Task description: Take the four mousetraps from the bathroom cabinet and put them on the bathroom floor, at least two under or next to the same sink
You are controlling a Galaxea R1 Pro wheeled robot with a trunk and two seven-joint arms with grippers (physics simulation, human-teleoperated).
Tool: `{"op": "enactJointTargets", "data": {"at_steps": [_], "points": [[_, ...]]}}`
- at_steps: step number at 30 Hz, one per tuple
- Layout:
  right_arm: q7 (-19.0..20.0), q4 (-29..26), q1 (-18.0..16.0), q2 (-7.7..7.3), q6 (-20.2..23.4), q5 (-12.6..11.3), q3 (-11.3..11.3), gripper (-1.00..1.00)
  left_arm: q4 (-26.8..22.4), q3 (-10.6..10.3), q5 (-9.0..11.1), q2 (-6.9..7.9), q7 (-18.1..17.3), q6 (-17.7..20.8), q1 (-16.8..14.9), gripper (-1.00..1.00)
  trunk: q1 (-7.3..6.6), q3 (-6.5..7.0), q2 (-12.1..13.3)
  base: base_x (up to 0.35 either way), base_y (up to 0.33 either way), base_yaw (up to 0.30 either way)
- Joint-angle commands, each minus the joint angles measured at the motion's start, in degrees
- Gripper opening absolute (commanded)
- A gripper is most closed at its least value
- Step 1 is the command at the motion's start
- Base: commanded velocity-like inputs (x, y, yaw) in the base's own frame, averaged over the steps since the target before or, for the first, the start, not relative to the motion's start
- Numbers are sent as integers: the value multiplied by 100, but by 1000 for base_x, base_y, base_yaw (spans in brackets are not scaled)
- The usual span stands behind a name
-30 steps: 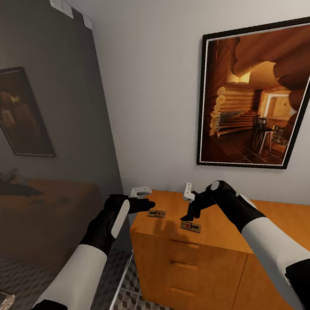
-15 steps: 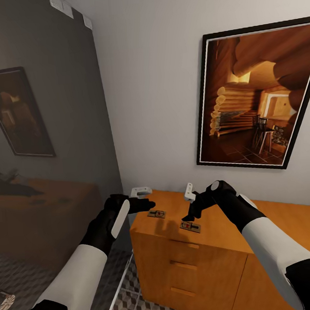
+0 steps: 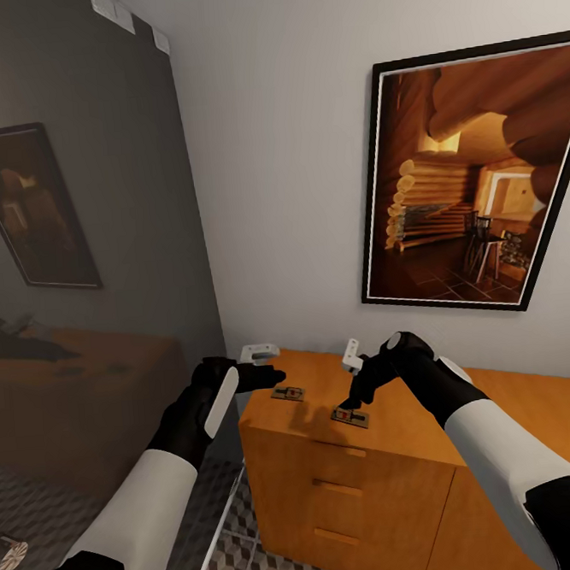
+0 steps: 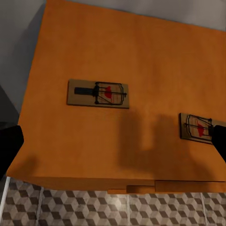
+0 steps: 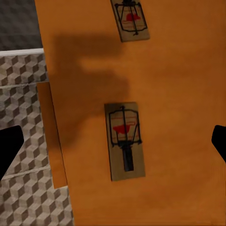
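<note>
R tool (image 3: 354, 397) lower now, tips wide over mousetrap (image 3: 349, 416) on cabinet (image 3: 399, 422).

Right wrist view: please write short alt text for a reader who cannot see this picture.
A mousetrap lies flat on the orange-brown cabinet top, centred between the two black fingers of the open right gripper. A second mousetrap lies farther along the top, and cube-patterned floor tiles show beyond the cabinet's edge.

Cabinet (image 3: 391, 431) top: smooth matt wood; mousetraps (image 5: 125, 140) wood w/ dark metal.
</note>
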Motion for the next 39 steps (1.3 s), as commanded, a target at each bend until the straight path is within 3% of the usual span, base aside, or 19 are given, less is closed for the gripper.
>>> {"op": "enactJointTargets", "data": {"at_steps": [1,31,39], "points": [[4,1,0,0,9,3,0,100,0,0,0,0,0,-1,0,100,0,0,0,0,0,0],[3,12,0,-9,25,28,18,100,0,0,0,0,0,1,0,100,0,0,0,0,0,0],[-6,13,0,-9,25,31,19,100,0,0,1,0,0,1,0,100,0,0,0,0,0,115]]}}
